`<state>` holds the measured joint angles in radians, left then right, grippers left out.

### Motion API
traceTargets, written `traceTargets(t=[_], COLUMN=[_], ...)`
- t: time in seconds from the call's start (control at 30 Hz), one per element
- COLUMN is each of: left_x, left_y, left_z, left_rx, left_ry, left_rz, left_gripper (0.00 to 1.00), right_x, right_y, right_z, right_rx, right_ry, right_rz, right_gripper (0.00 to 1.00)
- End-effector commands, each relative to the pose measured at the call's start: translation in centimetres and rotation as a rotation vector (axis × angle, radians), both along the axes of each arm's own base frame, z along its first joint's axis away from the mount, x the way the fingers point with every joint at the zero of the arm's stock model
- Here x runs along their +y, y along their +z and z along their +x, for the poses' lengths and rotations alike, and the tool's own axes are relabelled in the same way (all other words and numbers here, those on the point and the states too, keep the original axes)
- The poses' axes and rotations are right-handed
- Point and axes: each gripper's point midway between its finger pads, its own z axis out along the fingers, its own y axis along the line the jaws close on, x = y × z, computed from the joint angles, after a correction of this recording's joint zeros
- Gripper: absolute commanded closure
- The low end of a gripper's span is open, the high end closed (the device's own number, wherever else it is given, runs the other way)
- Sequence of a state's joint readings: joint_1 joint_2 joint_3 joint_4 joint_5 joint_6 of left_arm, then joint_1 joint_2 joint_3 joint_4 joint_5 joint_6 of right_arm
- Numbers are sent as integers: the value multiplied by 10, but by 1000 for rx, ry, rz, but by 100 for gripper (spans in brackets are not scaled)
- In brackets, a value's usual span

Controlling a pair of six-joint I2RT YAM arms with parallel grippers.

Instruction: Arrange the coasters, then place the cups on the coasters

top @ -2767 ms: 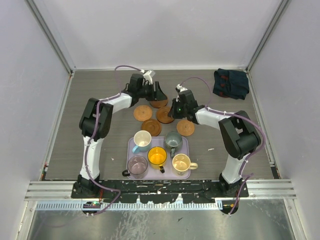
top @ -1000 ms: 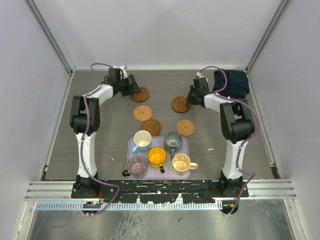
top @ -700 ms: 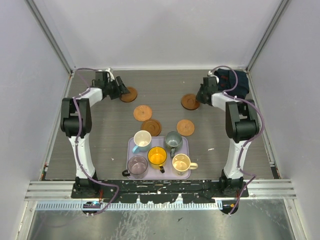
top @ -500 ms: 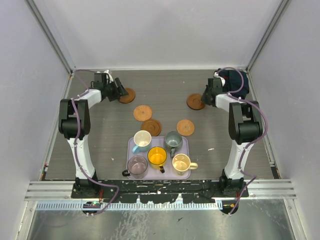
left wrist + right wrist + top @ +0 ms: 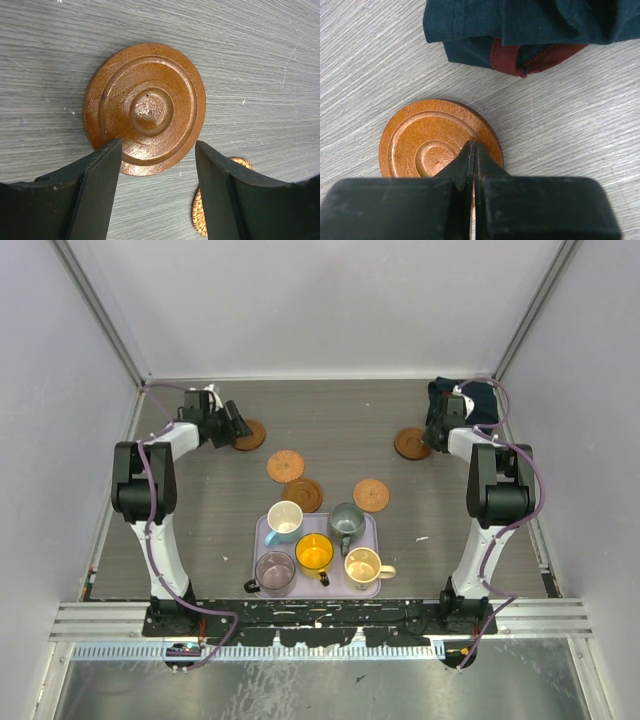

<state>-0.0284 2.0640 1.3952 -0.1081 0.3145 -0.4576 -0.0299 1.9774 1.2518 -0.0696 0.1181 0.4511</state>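
Observation:
Five brown coasters lie on the table. My left gripper [image 5: 236, 427] stands open at the back left, its fingertips [image 5: 107, 150] just over the near edge of one coaster [image 5: 145, 109] [image 5: 249, 434]. At the back right my right gripper [image 5: 428, 438] is shut, its tips [image 5: 472, 147] resting on top of another coaster [image 5: 435, 145] [image 5: 411, 443]. Three more coasters [image 5: 285, 464] [image 5: 302, 494] [image 5: 371, 494] lie mid-table. The cups stand on a lavender tray [image 5: 372, 538]: light blue [image 5: 284, 521], grey-green [image 5: 347, 521], purple [image 5: 274, 570], orange-yellow [image 5: 314, 552], cream-yellow [image 5: 362, 567].
A dark blue cloth with a red patch [image 5: 462, 400] [image 5: 520, 30] lies bunched in the back right corner, just beyond the right coaster. Walls close the table at the back and both sides. A woven coaster edge [image 5: 197, 215] shows behind the right finger of my left gripper.
Both arms have swung outward and back, each sliding its coaster along: the left coaster toward the back left, the right one toward the cloth. Cups and the other coasters are unmoved.

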Motion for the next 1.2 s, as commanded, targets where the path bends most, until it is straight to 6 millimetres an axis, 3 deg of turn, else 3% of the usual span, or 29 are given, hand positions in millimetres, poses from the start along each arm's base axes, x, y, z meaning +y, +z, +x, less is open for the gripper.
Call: traceTargets(t=[0.0, 0.17, 0.43, 0.53, 0.63, 0.77, 0.9, 1.17], left_x=[23, 18, 5, 5, 2, -5, -20, -80], left_y=[-23, -1, 83, 114, 131, 130, 111, 72], left_z=[-25, -9, 30, 32, 26, 3, -28, -91], left_rx=[109, 20, -211, -264, -294, -287, -247, -171], left_ry=[44, 16, -39, -47, -62, -85, -128, -308], left_rz=[52, -20, -164, -161, -167, -190, -179, -72], left_gripper=[37, 34, 30, 29, 29, 29, 31, 33], right_x=[0, 14, 33, 36, 41, 56, 76, 122], right_y=[6, 26, 90, 113, 131, 139, 132, 94], right_z=[7, 14, 30, 33, 27, 6, -26, -85], right_rx=[-22, -100, -282, -327, -363, -378, -359, -239], right_ry=[12, 101, 249, 276, 291, 319, 357, 451], right_rz=[7, 36, 39, 35, 49, 88, 104, 74], right_gripper=[99, 99, 99, 99, 99, 99, 99, 99])
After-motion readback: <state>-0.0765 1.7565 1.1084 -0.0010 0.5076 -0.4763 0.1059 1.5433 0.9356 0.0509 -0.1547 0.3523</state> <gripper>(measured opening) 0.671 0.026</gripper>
